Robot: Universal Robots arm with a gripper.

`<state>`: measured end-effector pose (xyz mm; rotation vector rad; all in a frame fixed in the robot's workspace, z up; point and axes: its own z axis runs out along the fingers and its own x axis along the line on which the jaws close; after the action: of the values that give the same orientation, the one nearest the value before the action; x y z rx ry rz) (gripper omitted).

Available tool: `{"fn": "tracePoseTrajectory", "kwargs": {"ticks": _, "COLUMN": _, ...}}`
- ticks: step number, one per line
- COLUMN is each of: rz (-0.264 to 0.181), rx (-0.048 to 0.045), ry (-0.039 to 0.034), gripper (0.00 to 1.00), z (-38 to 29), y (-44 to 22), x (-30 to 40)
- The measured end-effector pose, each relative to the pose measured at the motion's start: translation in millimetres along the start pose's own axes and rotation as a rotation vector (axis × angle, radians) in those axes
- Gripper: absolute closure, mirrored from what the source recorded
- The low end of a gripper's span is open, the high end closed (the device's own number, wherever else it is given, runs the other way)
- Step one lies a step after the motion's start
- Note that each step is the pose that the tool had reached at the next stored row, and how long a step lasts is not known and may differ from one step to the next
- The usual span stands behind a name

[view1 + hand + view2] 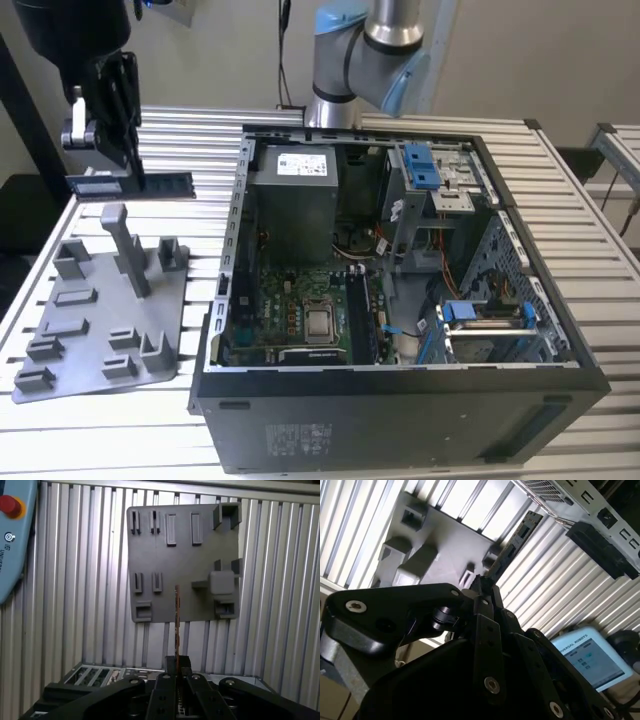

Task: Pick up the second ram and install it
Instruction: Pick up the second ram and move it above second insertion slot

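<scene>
background is a pale wall behind a ribbed metal desk [600,250]. an open black computer case [400,410] lies on its side across the middle and the exterior view's right of the desk, with the motherboard [300,320] exposed inside. the grey arm [365,50] rises behind the case. a grey fixture plate [90,320] with upright posts lies flat on the desk at the exterior view's left, just beside the case. the claw [128,165] hangs above the far part of this plate, clear of the desk, and is clamped on the second ram [140,185]. the stick is held level and on edge in the air, its long side running towards the case, with a pale label at the end nearest the claw. it is above the tallest post and apart from it. in the first wrist view the second ram [177,620] appears edge-on as a thin line reaching out from the claw [177,662] over the plate [200,560]. in the second wrist view the stick [512,545] extends beyond the claw [482,587] towards the case wall. the stick is outside the case.
</scene>
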<state>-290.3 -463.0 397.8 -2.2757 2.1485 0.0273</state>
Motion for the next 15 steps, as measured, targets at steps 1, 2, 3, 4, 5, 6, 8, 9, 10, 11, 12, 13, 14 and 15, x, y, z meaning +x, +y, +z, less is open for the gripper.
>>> {"fn": "tracePoseTrajectory", "kwargs": {"ticks": 1, "rz": 0.000, "rx": 0.0000, "ry": 0.0000, "gripper": 0.86, "z": 0.0, "y": -1.1, "x": -0.4}}
{"fn": "tracePoseTrajectory", "kwargs": {"ticks": 2, "rz": 0.000, "rx": 0.0000, "ry": 0.0000, "gripper": 0.86, "z": 0.0, "y": -2.4, "x": -0.9}}
{"fn": "tracePoseTrajectory", "kwargs": {"ticks": 3, "rz": 0.000, "rx": 0.0000, "ry": -0.0001, "gripper": 0.86, "z": 0.0, "y": -3.8, "x": -1.2}}
{"fn": "tracePoseTrajectory", "kwargs": {"ticks": 4, "rz": 0.000, "rx": 0.0000, "ry": -0.0001, "gripper": 0.86, "z": 0.0, "y": -5.0, "x": -1.5}}
{"fn": "tracePoseTrajectory", "kwargs": {"ticks": 5, "rz": 0.000, "rx": 0.0000, "ry": 0.0000, "gripper": 0.86, "z": 0.0, "y": -6.1, "x": -1.9}}
{"fn": "tracePoseTrajectory", "kwargs": {"ticks": 6, "rz": 0.000, "rx": 0.0000, "ry": 0.0000, "gripper": 0.86, "z": 0.0, "y": -7.4, "x": -2.2}}
{"fn": "tracePoseTrajectory", "kwargs": {"ticks": 8, "rz": 0.000, "rx": 0.0000, "ry": 0.0000, "gripper": 0.86, "z": 0.0, "y": -10.3, "x": -2.8}}
{"fn": "tracePoseTrajectory", "kwargs": {"ticks": 9, "rz": 0.000, "rx": -0.0001, "ry": 0.0000, "gripper": 0.86, "z": 0.0, "y": -11.7, "x": -3.2}}
{"fn": "tracePoseTrajectory", "kwargs": {"ticks": 10, "rz": 0.000, "rx": 0.0000, "ry": 0.0000, "gripper": 0.86, "z": 0.0, "y": -13.4, "x": -3.4}}
{"fn": "tracePoseTrajectory", "kwargs": {"ticks": 11, "rz": 0.000, "rx": 0.0000, "ry": 0.0000, "gripper": 0.86, "z": 0.0, "y": -15.4, "x": -3.5}}
{"fn": "tracePoseTrajectory", "kwargs": {"ticks": 12, "rz": 0.000, "rx": 0.0000, "ry": 0.0000, "gripper": 0.86, "z": 0.0, "y": -17.4, "x": -3.7}}
{"fn": "tracePoseTrajectory", "kwargs": {"ticks": 13, "rz": 0.000, "rx": 0.0000, "ry": 0.0000, "gripper": 0.86, "z": 0.0, "y": -19.5, "x": -3.9}}
{"fn": "tracePoseTrajectory", "kwargs": {"ticks": 14, "rz": 0.000, "rx": 0.0000, "ry": 0.0000, "gripper": 0.86, "z": 0.0, "y": -22.3, "x": -3.9}}
{"fn": "tracePoseTrajectory", "kwargs": {"ticks": 15, "rz": 0.000, "rx": -0.0001, "ry": 0.0000, "gripper": 0.86, "z": 0.0, "y": -25.0, "x": -4.0}}
